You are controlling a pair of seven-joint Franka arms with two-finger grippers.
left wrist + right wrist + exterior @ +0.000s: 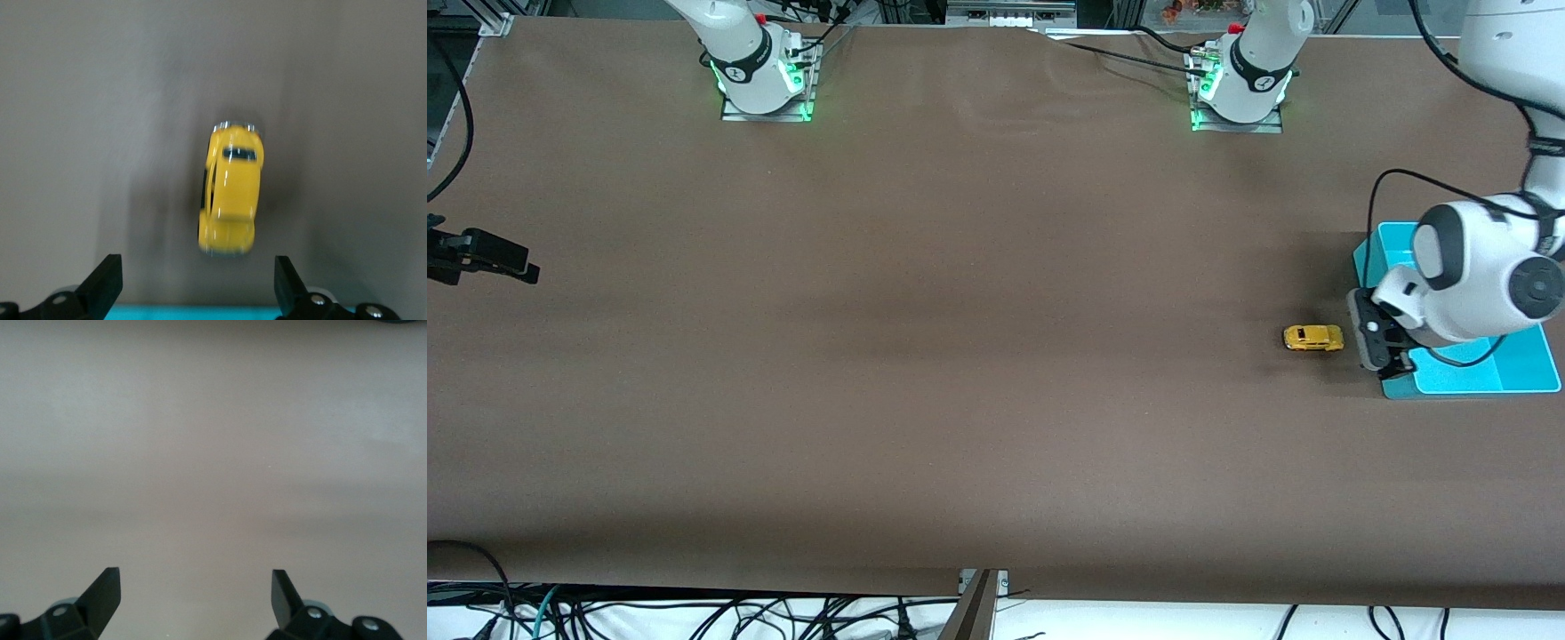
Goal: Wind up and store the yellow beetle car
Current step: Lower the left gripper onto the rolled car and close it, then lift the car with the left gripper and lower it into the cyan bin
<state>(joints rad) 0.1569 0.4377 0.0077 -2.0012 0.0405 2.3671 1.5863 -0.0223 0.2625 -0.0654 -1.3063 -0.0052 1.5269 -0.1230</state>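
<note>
Yellow beetle car (1312, 338) on brown worktop (960, 356), just beside teal tray (1525, 373); left tool (1396, 366) wide open, empty, over tray edge; right tool (195, 593) open, empty, waiting; advise straddling car's flanks squarely before closing.

My left arm hides much of tray (1525, 369) at frame's right. Car (230, 193) blurred in my left wrist view; wheels unclear. My right gripper (480, 258) cut by frame's left edge.
</note>
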